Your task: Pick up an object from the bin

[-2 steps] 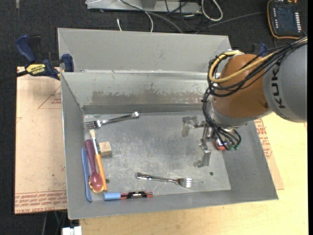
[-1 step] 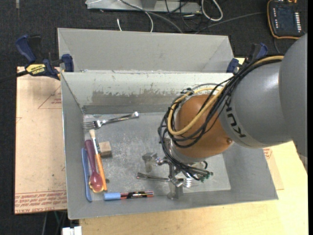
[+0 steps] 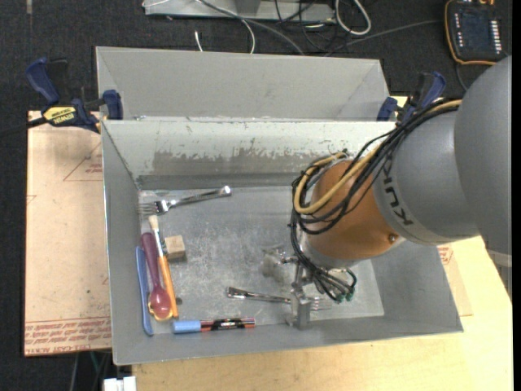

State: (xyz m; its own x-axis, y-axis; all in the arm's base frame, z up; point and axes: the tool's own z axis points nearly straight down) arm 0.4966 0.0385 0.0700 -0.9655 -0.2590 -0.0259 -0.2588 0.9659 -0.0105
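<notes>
My gripper (image 3: 290,288) hangs low over the bin floor at the front middle, under the orange wrist cover. Its two metal fingers (image 3: 301,312) stand apart, so it is open. A thin silver metal utensil (image 3: 256,296) lies flat just left of it, and its right end reaches in between the fingers. Whether the fingers touch it I cannot tell. A marker with a blue cap and red-black barrel (image 3: 216,325) lies along the front wall, left of the gripper.
A silver fork (image 3: 191,198) lies at the back left. A small wooden block (image 3: 173,247) sits near the left wall beside a pink-purple spoon (image 3: 156,279), an orange stick (image 3: 167,271) and a blue stick (image 3: 143,296). The arm covers the bin's right half.
</notes>
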